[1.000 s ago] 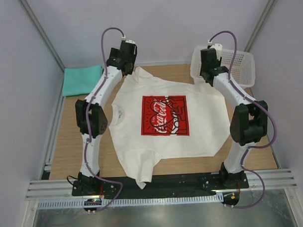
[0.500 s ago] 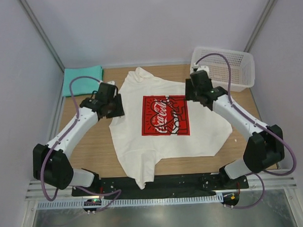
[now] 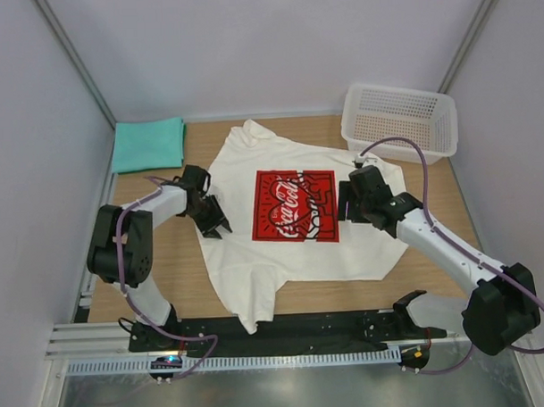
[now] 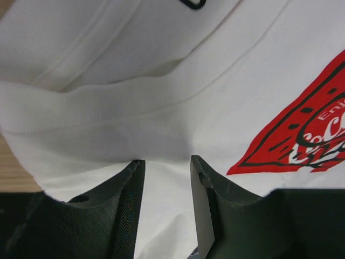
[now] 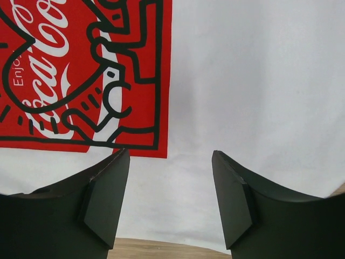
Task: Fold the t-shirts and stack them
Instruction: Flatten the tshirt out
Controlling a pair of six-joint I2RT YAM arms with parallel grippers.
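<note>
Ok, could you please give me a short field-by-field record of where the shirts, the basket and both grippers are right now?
white cloth t-shirt with red print: spread flat, print up, mid wooden table
plain teal-green cloth shirt: folded, far left corner, apart from the white one
white plastic mesh basket: far right corner
left gripper: low at the white shirt's collar, jaws narrowly apart; grip cannot be told
right gripper: open over the white shirt, beside the print
stack: not yet made

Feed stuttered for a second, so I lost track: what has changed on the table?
Both pulled back from the far side: left gripper now open at the collar of the white shirt, right gripper open beside its red print. Nothing grasped. Unmoved: white shirt, teal shirt, basket.
</note>
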